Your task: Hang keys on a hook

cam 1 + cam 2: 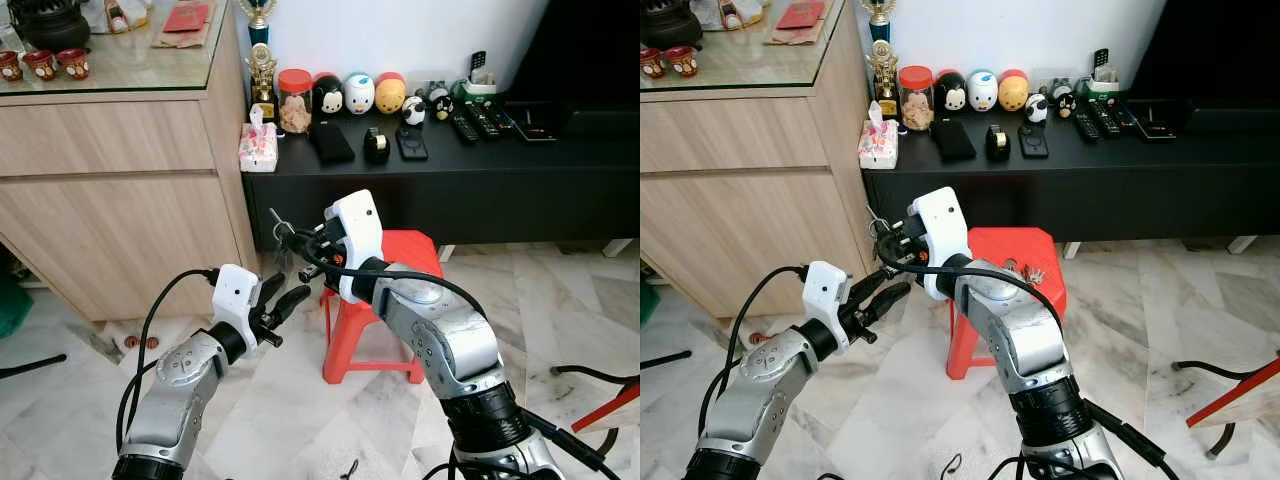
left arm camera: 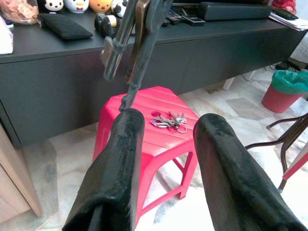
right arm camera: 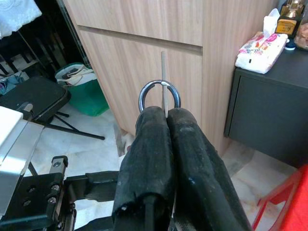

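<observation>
A: Item one, the keys [image 2: 168, 121]?

B: A small bunch on the top of the red plastic stool [image 2: 144, 144], toward the edge facing the black TV cabinet [image 1: 450, 190]. Flat, untouched, rings and blades splayed, no clear long axis.

A: Item two, the right claw [image 3: 165, 111]?

B: Fingers pressed together on a metal key ring, with keys hanging from it. Raised above the stool's near-left corner, pointing toward the wooden sideboard [image 1: 110, 200].

A: Item three, the left claw [image 1: 281, 297]?

B: Fingers spread wide, holding nothing. Hovering left of the stool, aimed across it; in its wrist view the keys lie straight ahead between the two fingers and lower down.

A: The governing relation?

B: The keys lie forward of and below the left claw, with the held bunch of keys between claw and stool, up high. The left arm is the free one and looks the better placed. Judgement: it must close on the keys hanging from the right claw.
</observation>
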### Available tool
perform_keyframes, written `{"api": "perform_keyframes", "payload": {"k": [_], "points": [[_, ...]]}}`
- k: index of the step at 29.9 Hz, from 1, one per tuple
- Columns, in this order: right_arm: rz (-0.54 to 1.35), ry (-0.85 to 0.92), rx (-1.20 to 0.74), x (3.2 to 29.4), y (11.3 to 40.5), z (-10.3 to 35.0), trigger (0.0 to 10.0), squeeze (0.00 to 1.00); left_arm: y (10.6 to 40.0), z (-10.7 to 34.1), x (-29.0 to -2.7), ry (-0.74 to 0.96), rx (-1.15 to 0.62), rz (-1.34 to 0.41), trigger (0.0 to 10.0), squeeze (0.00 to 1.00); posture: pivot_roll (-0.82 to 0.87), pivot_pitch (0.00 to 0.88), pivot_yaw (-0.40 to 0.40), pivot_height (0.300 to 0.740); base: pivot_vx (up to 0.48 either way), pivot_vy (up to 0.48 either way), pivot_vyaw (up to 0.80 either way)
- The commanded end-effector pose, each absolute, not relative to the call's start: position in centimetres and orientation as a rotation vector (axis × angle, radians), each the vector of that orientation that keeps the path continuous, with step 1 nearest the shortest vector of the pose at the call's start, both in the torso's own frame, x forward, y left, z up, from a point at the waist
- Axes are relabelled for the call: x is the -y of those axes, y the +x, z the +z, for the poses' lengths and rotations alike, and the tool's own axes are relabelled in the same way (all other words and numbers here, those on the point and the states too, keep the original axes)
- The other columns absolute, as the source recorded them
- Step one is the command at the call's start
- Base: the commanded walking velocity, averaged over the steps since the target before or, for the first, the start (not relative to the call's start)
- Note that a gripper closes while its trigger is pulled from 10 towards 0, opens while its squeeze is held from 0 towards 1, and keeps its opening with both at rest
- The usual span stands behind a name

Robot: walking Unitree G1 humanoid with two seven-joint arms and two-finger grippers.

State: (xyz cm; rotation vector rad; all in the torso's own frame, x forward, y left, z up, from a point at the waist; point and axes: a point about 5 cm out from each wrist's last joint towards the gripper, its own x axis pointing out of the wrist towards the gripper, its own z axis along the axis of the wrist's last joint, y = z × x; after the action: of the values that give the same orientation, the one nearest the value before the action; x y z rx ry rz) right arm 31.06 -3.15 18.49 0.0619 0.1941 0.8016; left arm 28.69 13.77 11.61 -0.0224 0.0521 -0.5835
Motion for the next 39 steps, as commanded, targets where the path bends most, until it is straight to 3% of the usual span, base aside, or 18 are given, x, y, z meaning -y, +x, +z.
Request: {"api": "perform_keyframes", "payload": {"k": [1,16,17,25,26,39], "points": [[0.817,0.064,-0.171,2.8,31.0,19.3,10.0,0.0,29.0,11.6,-13.8,-0.005,-0.042,-0.557,10.0,0.0,-0.11,0.063,-0.045,0.74,0.0,0.0,0.0],[0.803,0.053,-0.173,3.1,31.2,19.3,10.0,0.0,29.2,11.6,-15.1,0.128,-0.008,-0.478,10.0,0.0,-0.12,0.085,-0.048,0.74,0.0,0.0,0.0],[0.804,0.053,-0.173,3.1,31.2,19.3,10.0,0.0,29.1,11.7,-14.9,0.123,0.013,-0.492,10.0,1.0,-0.12,0.085,-0.048,0.74,0.0,0.0,0.0],[0.802,0.056,-0.174,3.1,31.2,19.4,10.0,0.0,29.0,12.0,-14.4,0.106,0.033,-0.524,10.0,1.0,-0.12,0.089,-0.05,0.74,0.0,0.0,0.0],[0.803,0.055,-0.175,3.1,31.2,19.3,10.0,0.0,29.0,12.1,-14.3,0.105,0.036,-0.539,10.0,0.0,-0.12,0.09,-0.05,0.74,0.0,0.0,0.0],[0.829,0.055,-0.18,2.5,30.8,19.2,10.0,0.0,28.8,12.0,-13.7,0.068,0.028,-0.586,10.0,0.0,-0.11,0.091,-0.048,0.74,0.0,0.0,0.0]]}}
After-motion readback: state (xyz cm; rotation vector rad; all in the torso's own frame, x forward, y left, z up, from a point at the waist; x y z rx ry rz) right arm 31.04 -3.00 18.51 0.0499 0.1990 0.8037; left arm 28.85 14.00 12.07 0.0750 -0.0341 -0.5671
